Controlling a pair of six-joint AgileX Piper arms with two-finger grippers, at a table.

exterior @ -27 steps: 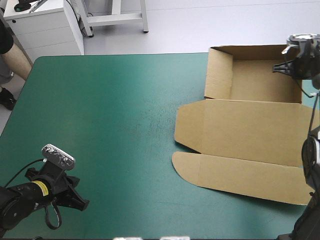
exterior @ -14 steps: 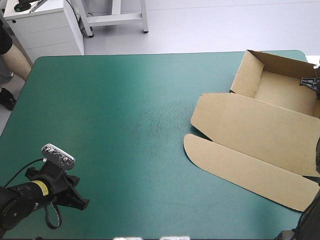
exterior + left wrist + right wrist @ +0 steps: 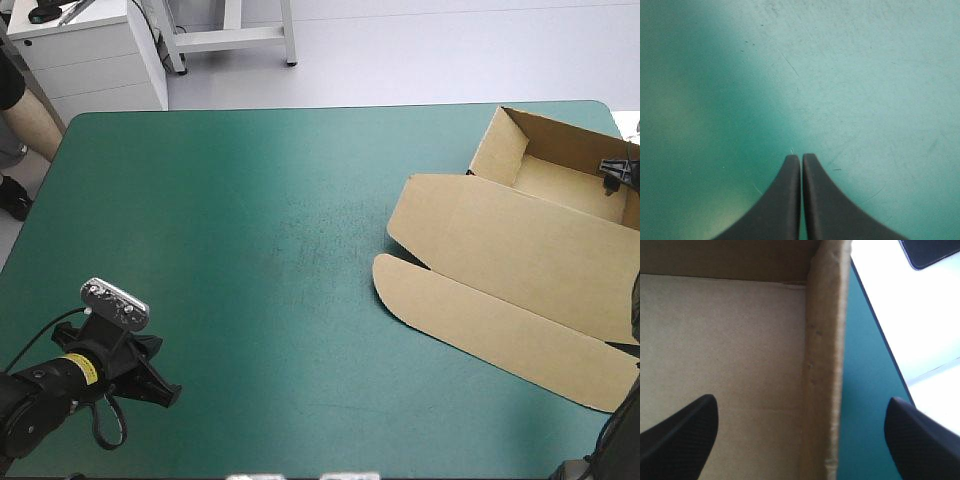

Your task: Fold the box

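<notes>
The right gripper (image 3: 802, 422) shows only two black fingers (image 3: 682, 432), clipped at the right wrist view's corners. The box (image 3: 730, 340) fills the left of that view and runs past its edges, so only two walls and part of the floor appear. In the high view the box's right side and the lid's far corner are cut off at the picture's edge, and the right gripper is a small dark scrap over the tray, fingers unreadable. The left gripper (image 3: 801, 160) loses its finger bases in the left wrist view; from above it is large enough to read, and the left arm (image 3: 30, 410) is cut at the corner.
</notes>
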